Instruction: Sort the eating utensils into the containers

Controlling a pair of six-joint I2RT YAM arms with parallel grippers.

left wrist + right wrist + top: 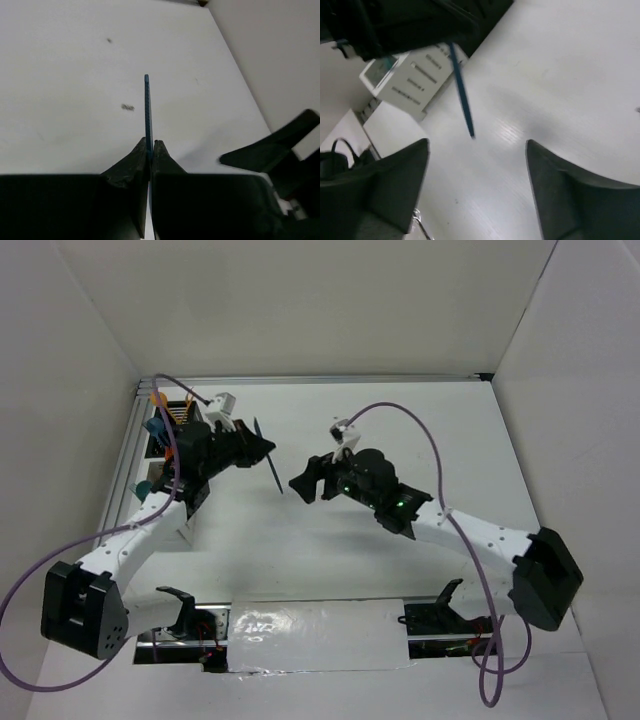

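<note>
**Left gripper.** In the top view the left gripper sits left of the table's centre, at about 9 o'clock from it. Its jaws are together, clamped on one dark blue utensil. In the left wrist view the two fingers press flat on the utensil. It shows edge-on there as a thin strip running straight out toward 12 o'clock. Whether it is a knife, fork or spoon cannot be told.

**Held utensil.** It is clear of the table. In the top view it slants from 11 o'clock to 5 o'clock, with the grip near its middle.

**Right gripper.** The right gripper lies near the left one, at about 4 o'clock from it. Its jaws stand wide apart and hold nothing. In the right wrist view the utensil hangs toward the gap of the gripper from 11 o'clock. Its free end touches neither finger.

**Containers.** The containers stand at the table's left edge, at 9 to 10 o'clock (the left arm hides most of them). Orange utensils and a teal utensil stick up from them. Which compartment each occupies cannot be told.
</note>
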